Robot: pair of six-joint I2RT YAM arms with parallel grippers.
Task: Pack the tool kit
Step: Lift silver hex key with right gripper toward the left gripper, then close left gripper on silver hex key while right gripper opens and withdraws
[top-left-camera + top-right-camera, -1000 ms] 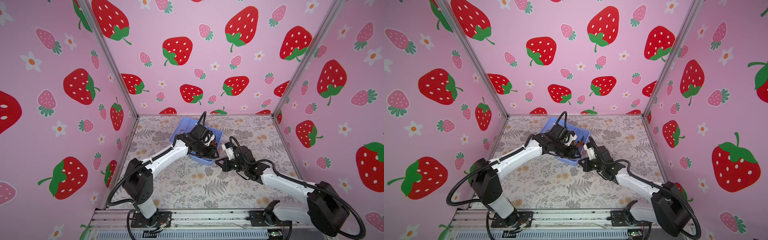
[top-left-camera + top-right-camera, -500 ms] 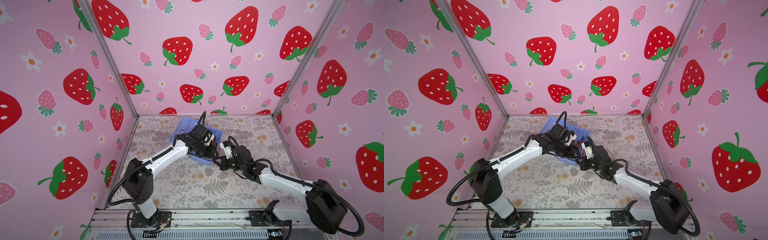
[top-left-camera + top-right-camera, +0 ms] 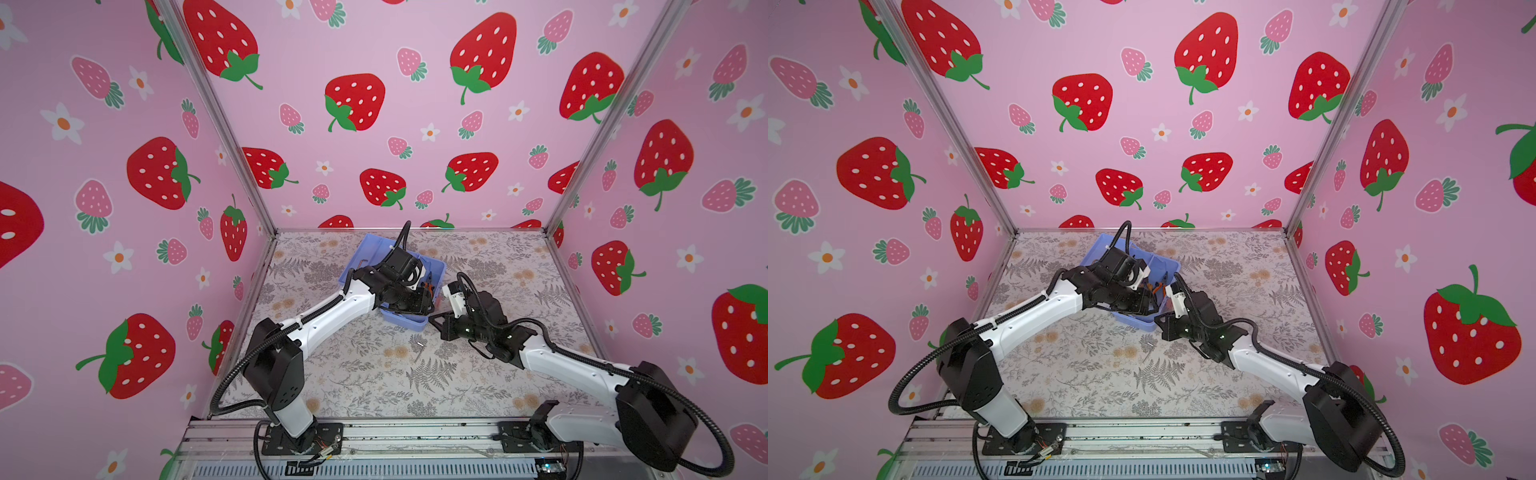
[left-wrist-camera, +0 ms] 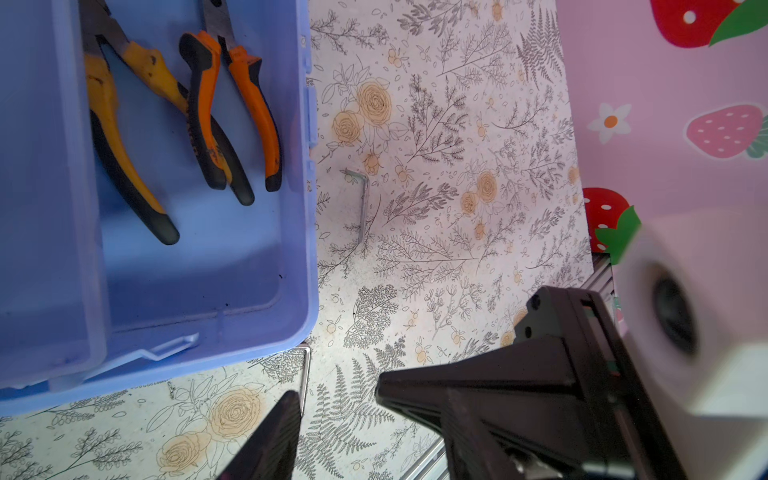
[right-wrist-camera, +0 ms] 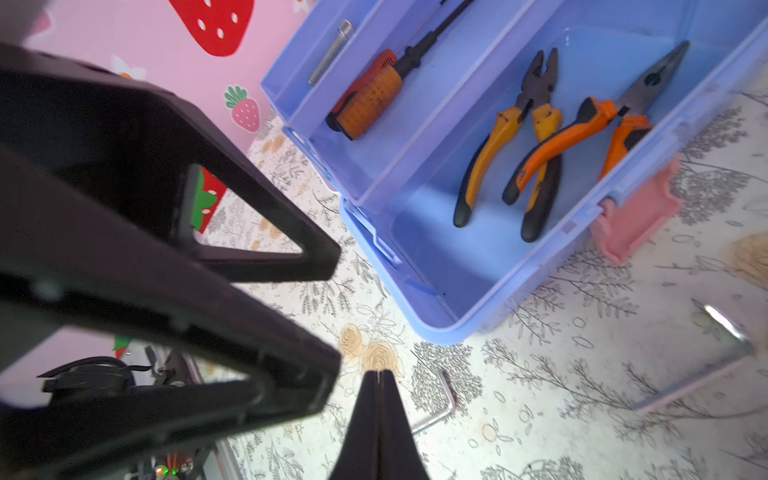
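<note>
right end effector (image 5: 378, 378) nearer box (image 5: 446, 332) corner | closed | hex key (image 4: 365, 199) alongside

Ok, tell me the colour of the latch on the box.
Pink latch, clearest in the right wrist view.

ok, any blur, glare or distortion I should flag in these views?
Left wrist view: orange-handled pliers in the periwinkle plastic box are sharp; white camera housing is badly defocused. Right wrist view: left gripper is a large black blur up close; silver L-shaped hex key is soft, with a bright glint. Both top views: even light, no glare, but the box contents are tiny.
</note>
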